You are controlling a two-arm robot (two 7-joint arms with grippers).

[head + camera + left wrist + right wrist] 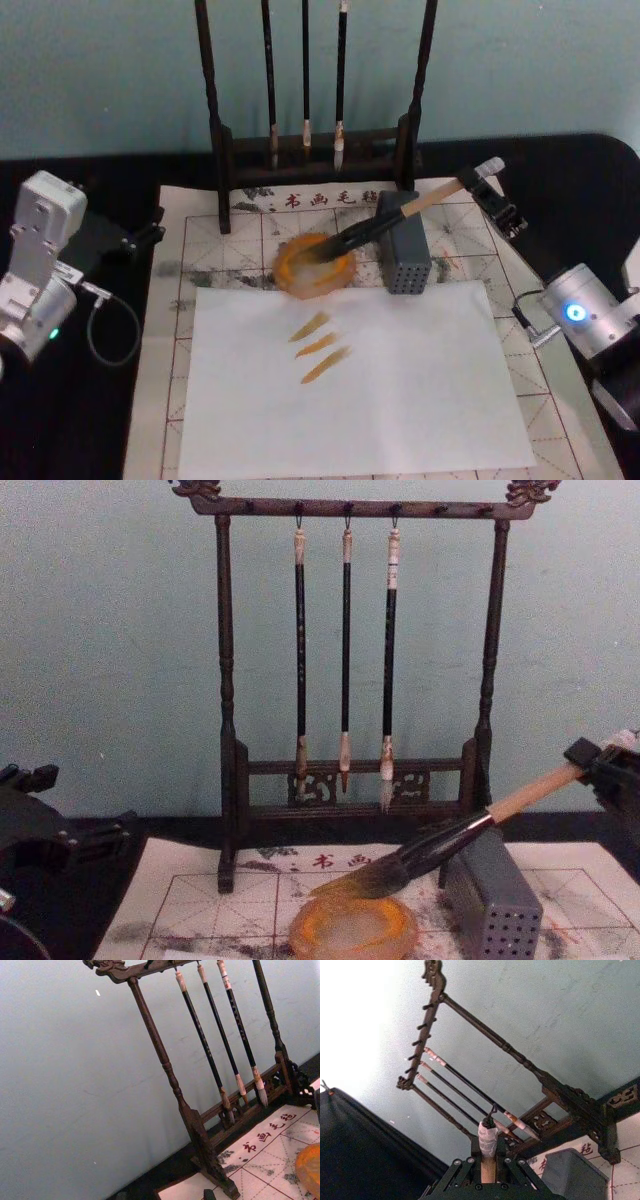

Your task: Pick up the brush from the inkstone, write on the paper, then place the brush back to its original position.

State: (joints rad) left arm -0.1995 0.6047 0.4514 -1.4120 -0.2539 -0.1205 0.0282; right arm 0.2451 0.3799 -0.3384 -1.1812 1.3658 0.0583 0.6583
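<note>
Background: a plain teal wall behind a black counter (575, 165). A dark wooden brush rack (315, 150) with three slim brushes stands at the far edge.
Paper: the paper (197, 238), with red grid lines, covers the middle of the counter. A plain white sheet (400, 400) lies on top of it toward the near edge and carries three short amber strokes.
Inkstone: the inkstone (315, 268), round, amber and paler in the centre, sits on the paper just beyond the white sheet's far edge.
Brush: the brush (390, 222) slants down toward the inkstone. Its dark bushy bristles hover just over the dish and its tan handle rises over the grey block (403, 255) beside it. I cannot tell if it touches the block.
Right end effector: the right end effector (480, 185) is clenched around the top of the handle, near the far right corner of the paper.
Left end effector: the left end effector (148, 236) is parked at the left edge of the counter, beside the paper.
Stage, as I judge: the brush has just been picked up and the writing is still to come.
Risk: if the handle is released while it is unsupported, it may drop, roll off the block and pull wet bristles over the paper.
Second risk: pressing down on the bristles may push or tip the light dish.
</note>
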